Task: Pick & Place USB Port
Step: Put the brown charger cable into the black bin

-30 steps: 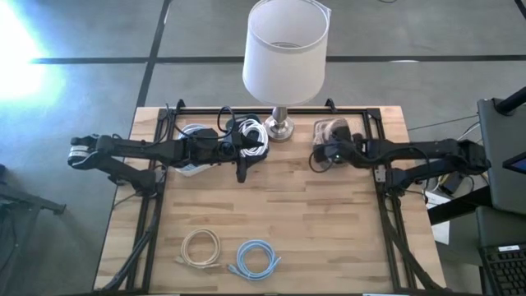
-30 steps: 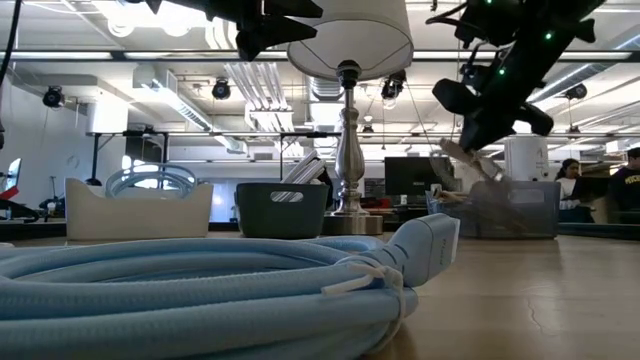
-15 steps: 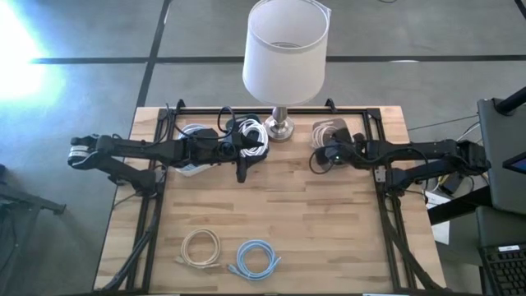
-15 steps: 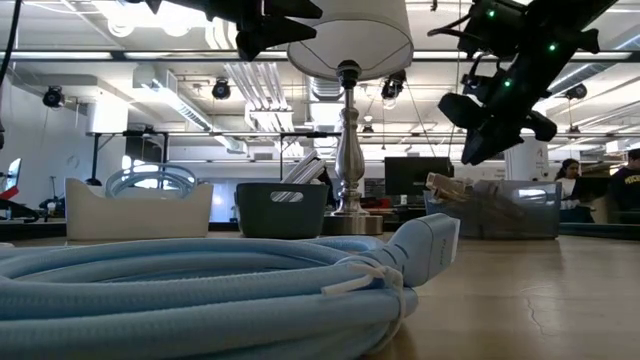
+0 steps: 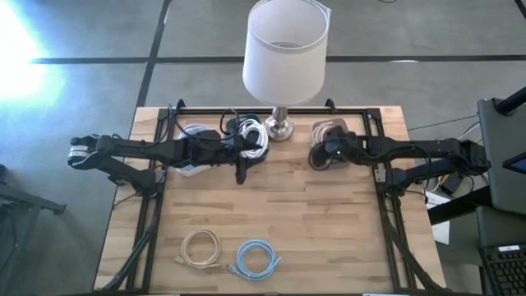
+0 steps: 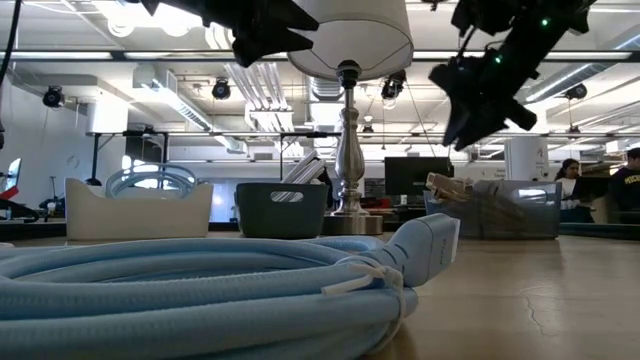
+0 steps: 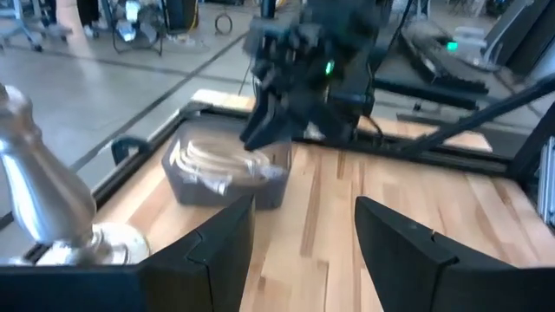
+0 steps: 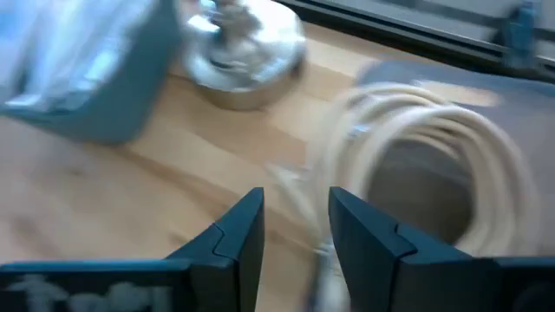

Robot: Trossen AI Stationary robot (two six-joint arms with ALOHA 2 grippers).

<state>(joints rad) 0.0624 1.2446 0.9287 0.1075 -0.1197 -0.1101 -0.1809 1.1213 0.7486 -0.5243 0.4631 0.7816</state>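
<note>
Opened since before, right fingers (image 8: 295, 238) gape empty above coiled beige cable (image 8: 425, 147); left fingers (image 7: 299, 247) gape empty.

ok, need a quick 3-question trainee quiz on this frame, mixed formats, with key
1. True or false: the right gripper hangs by the grey bin of beige cable.
2. Which coil lies nearest the table's front edge? A) light blue coiled cable B) white cable bundle C) the beige cable in the grey bin
3. Fill in: the tall lamp with the white shade has a ____ metal base.

Key: 1 true; 2 A; 3 silver. The left gripper waits beside the dark bin holding the white bundle.
</note>
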